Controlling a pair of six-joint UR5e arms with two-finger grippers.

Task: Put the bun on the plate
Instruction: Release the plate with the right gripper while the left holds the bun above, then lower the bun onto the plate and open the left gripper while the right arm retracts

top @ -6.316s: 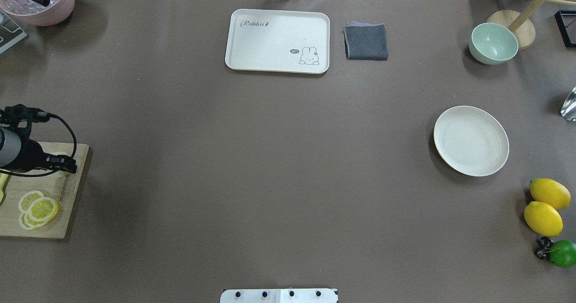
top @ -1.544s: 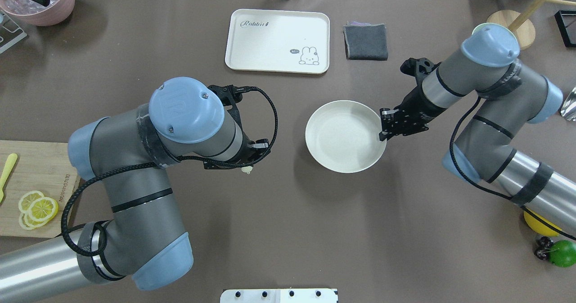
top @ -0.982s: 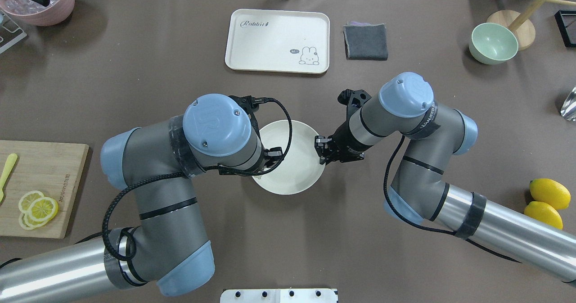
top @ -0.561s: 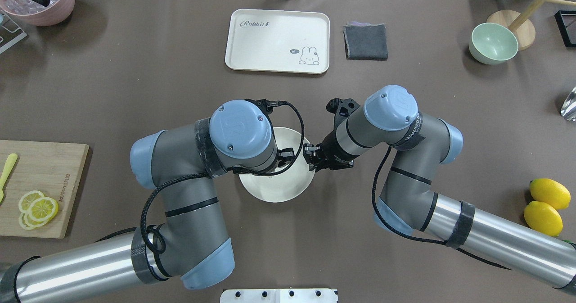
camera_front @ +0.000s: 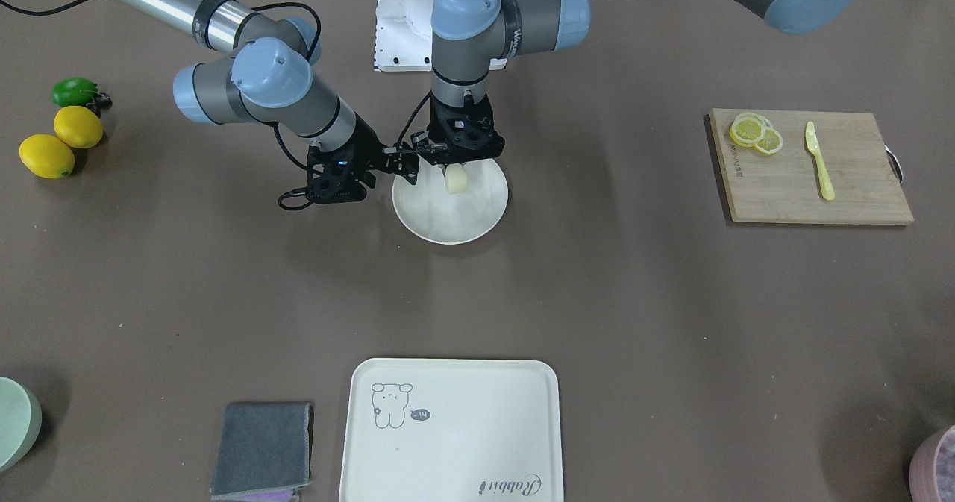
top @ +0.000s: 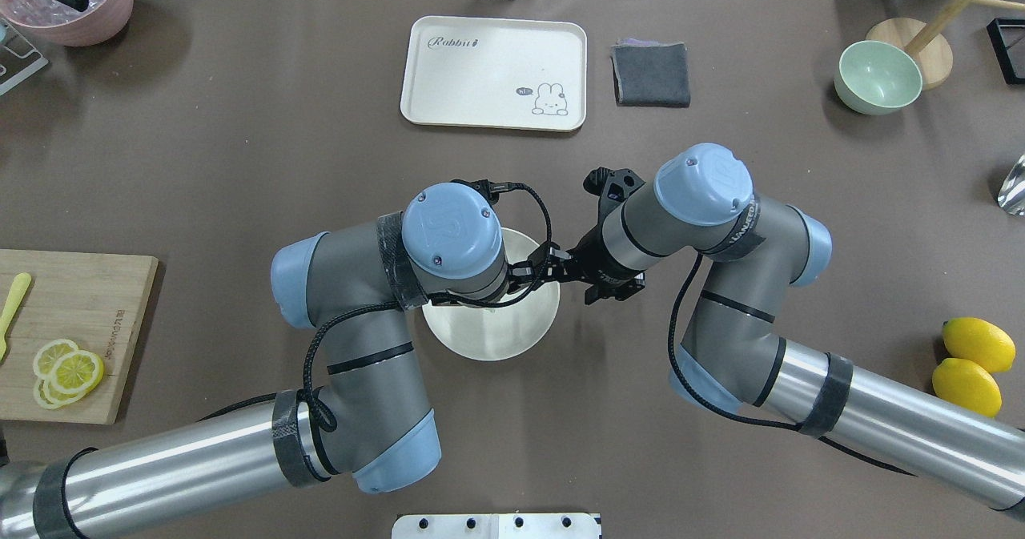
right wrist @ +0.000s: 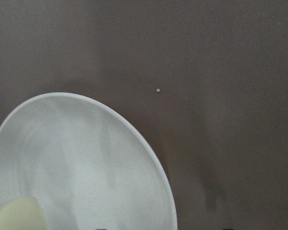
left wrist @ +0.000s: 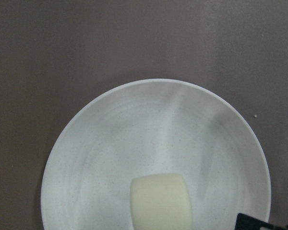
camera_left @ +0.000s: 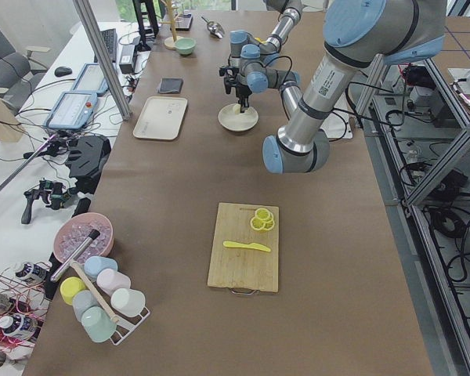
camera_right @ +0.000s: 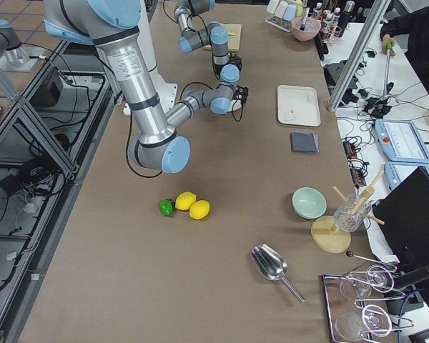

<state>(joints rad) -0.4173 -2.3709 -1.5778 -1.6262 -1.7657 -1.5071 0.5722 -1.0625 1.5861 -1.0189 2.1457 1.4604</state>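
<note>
The round cream-white plate (camera_front: 455,222) (top: 496,335) lies at the table's middle. Just above its inner surface, on the robot's side, hangs the pale cream bun (camera_front: 456,180) (left wrist: 159,201), and my left gripper (camera_front: 453,161) is shut on its top. In the overhead view the left wrist hides both bun and fingers. My right gripper (camera_front: 405,168) (top: 555,269) is opening, empty, just above the plate's rim on the robot's right. The right wrist view shows the plate (right wrist: 77,153) with the bun (right wrist: 17,215) at its lower left corner.
A cream tray (top: 494,73) and a folded grey cloth (top: 651,74) lie at the far side. A green bowl (top: 878,78) is far right, with two lemons (top: 977,345) near right. A wooden board (top: 88,299) with lemon slices (top: 68,371) sits at the left edge.
Both arms came in. The right gripper pulled the plate from the right side to the middle, and the left gripper carried the bun over it. Lately the plate has stayed still.
</note>
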